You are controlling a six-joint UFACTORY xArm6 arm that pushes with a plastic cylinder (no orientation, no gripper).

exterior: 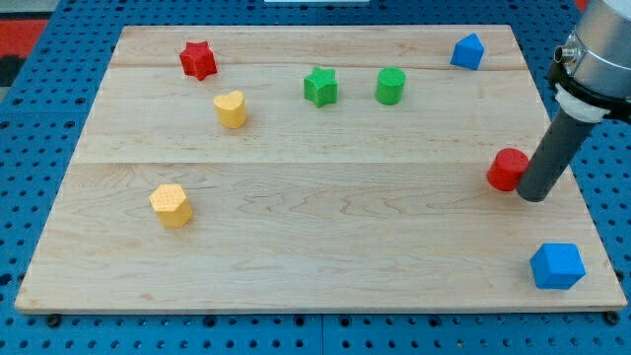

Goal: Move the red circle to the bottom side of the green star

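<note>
The red circle [507, 170] lies near the view's right edge of the wooden board [315, 227], at mid height. My tip [533, 196] rests right against its right side, touching or nearly so. The green star [319, 87] lies in the upper middle of the board, far to the left of and above the red circle. My rod rises from the tip toward the view's upper right corner.
A green circle [390, 86] sits just right of the green star. A red star [198, 60] and a yellow heart [231, 108] lie at upper left, a yellow hexagon [172, 205] at left. Blue blocks lie at top right [467, 51] and bottom right [557, 265].
</note>
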